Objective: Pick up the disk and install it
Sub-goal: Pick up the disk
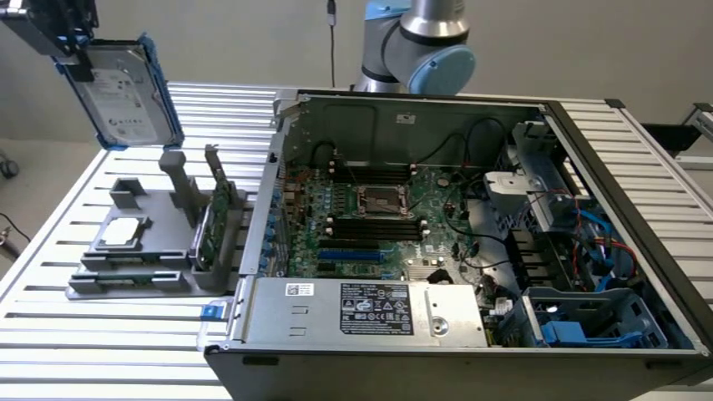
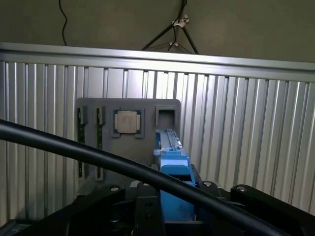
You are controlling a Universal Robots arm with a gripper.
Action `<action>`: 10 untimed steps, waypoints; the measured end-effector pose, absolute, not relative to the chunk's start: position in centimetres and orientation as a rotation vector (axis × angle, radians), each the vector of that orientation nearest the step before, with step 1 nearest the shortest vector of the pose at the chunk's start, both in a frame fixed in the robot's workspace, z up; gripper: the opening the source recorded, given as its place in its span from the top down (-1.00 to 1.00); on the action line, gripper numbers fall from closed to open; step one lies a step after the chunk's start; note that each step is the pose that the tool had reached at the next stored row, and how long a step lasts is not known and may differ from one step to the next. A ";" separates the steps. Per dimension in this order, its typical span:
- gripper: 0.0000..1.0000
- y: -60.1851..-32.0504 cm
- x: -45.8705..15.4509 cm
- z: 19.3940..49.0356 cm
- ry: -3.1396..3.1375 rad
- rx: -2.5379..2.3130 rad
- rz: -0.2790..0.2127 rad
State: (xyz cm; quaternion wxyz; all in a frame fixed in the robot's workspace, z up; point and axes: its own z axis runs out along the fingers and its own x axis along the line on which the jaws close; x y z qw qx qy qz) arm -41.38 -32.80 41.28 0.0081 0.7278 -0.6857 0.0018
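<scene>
1. The disk (image 1: 125,93) hangs in the air, on edge with its white label facing out and its blue rails around it. It is at the exterior view's upper left, well above the desk (image 1: 89,342).
2. The gripper (image 1: 69,46) is clamped on the disk's top edge. In the wrist view the blue rail (image 2: 173,169) runs out edge-on from between its dark fingers, so it is grasping the disk.
3. Below the disk stands the grey holder (image 1: 134,288). It carries the small square chip (image 1: 120,232) and an upright green circuit card (image 1: 219,209). One square pocket (image 2: 167,118) beside the chip is vacant.
4. The disk touches neither the holder nor the desk, so I judge the pick-up done.
5. The open computer case (image 1: 402,117) lies well apart from the disk, toward the exterior view's right. Its drive cage (image 1: 590,322), with blue fittings, sits at the near right corner.
6. No part of the disk is over the case or inside it. By my reading the install is not yet begun: the carry across and the seating in the cage are left.
</scene>
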 end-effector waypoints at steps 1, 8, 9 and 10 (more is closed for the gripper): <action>0.35 -32.8 -41.0 41.8 -2.143 2.275 0.006; 0.35 -32.9 -37.9 44.9 -2.142 2.275 -0.001; 0.35 -33.0 -37.4 45.4 -2.141 2.275 -0.002; 0.35 -33.0 -37.0 45.8 -2.141 2.275 -0.003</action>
